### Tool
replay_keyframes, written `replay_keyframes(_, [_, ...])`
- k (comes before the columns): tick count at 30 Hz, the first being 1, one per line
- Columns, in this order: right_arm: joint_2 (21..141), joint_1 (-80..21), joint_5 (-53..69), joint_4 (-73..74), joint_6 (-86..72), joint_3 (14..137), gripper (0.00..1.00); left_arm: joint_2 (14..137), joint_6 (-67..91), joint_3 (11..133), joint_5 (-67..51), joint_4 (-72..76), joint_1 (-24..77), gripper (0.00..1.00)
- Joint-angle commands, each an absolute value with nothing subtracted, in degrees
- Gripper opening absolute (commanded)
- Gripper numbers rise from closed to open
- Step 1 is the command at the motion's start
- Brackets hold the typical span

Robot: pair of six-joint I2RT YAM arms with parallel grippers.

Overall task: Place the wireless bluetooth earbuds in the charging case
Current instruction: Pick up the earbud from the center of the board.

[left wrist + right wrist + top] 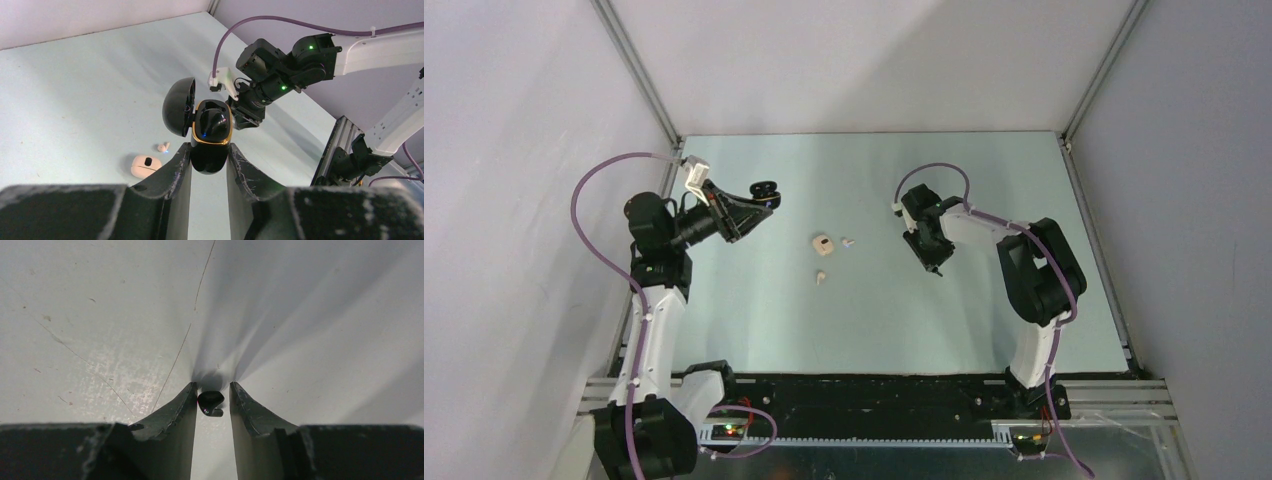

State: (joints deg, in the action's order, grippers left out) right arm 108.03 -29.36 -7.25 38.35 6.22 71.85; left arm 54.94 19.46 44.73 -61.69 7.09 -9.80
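So the left gripper [209, 150] is clamped on the black charging case [212, 125], lid flipped open, holding it up off the table [75, 90]. A black earbud [210, 403] sits on the table right between the fingers of the right gripper [212, 386]. It's not actually pinched yet. The case is well off to that gripper's left, so I'd guess the right arm brings the bud over. Some beige pieces [145, 166] lie on the table in between.
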Motion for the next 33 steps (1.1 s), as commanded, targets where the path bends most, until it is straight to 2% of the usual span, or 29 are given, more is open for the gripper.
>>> replay_keyframes(1, [107.5, -29.6, -6.9, 39.8, 5.1, 70.7, 0.36, 53.4, 18.7, 44.1, -61.9, 8.3, -10.2, 0.0])
replay_keyframes(4, [107.4, -29.6, -6.7, 40.3, 4.4, 70.6, 0.4, 53.2, 18.7, 44.0, -61.9, 8.3, -10.2, 0.0])
replay_keyframes(9, [106.9, -29.6, -6.3, 40.6, 4.1, 70.2, 0.4, 53.2, 18.6, 43.9, -61.8, 8.3, -10.2, 0.0])
replay_keyframes(19, [106.8, -29.5, -4.7, 40.6, 4.0, 69.3, 0.25, 53.0, 18.4, 43.3, -61.7, 8.3, -10.1, 0.0])
replay_keyframes(22, [106.3, -28.9, -1.6, 40.3, 5.5, 69.5, 0.23, 53.1, 17.8, 43.1, -61.9, 8.3, -10.1, 0.0])
replay_keyframes(27, [100.4, -25.7, 21.0, 42.0, 12.3, 71.5, 0.12, 55.4, 13.5, 43.5, -65.0, 8.3, -7.6, 0.0])
replay_keyframes(30, [94.9, -21.6, 43.8, 44.8, 23.3, 73.5, 0.12, 58.2, 10.3, 45.9, -69.2, 8.3, -5.3, 0.0])
replay_keyframes(33, [88.8, -18.6, 60.7, 54.4, 38.0, 77.1, 0.12, 62.5, 8.9, 48.9, -73.3, 8.3, -2.3, 0.0])
